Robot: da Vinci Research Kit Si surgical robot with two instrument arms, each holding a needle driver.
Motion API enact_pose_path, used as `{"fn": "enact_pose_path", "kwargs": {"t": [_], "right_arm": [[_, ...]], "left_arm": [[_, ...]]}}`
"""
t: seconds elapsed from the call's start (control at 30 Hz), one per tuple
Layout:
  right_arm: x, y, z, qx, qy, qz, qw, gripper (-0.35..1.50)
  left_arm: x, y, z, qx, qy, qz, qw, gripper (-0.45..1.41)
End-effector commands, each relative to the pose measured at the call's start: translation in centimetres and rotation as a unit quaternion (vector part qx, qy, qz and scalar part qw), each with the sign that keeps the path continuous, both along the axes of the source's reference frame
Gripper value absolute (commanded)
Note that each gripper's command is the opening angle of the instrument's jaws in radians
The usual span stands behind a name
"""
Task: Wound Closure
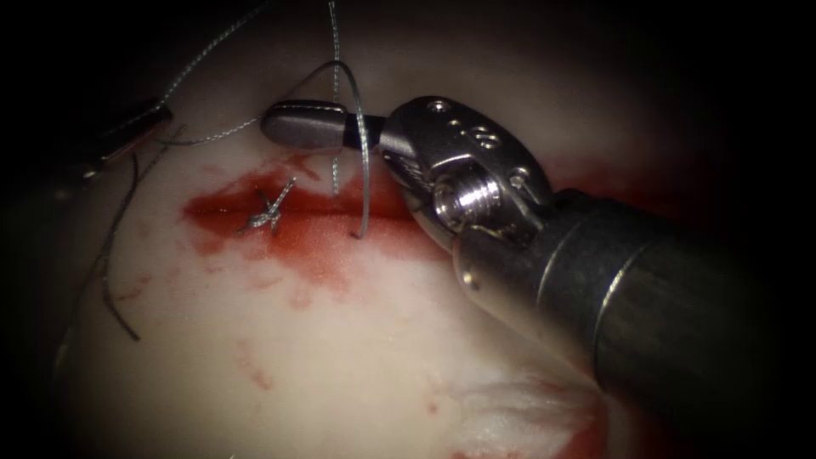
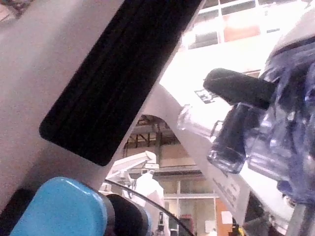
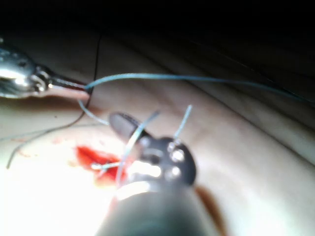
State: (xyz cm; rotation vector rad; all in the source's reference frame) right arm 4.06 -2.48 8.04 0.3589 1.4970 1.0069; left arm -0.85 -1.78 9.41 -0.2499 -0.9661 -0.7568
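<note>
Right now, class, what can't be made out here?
Dark strand left of the cut: needle or thread? Endoscope-view shadow.
Left tool, shut on thread: dim at that view's edge, blurred in right wrist view.
Thread ends above the shut, empty fingers of the right tool: cut off by endoscope frame.

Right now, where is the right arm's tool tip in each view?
Endoscope view: the right arm's tool comes in from the right, jaws shut but empty, just above the cut.
Right wrist view: the same tool lies just past the red fluid, thread looped over it; the left arm's tool holds that thread.
Shared landmark: the red fluid on the cut.
</note>
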Motion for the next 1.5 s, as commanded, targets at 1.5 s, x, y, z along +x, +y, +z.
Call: {"fn": "enact_pose_path", "kwargs": {"t": [1.5], "right_arm": [[0.06,0.23,0.2,-0.157,-0.184,-0.049,0.969,0.12]], "left_arm": [[-0.78,0.02,-0.84,0.136,-0.205,0.023,0.969,-0.45]]}}
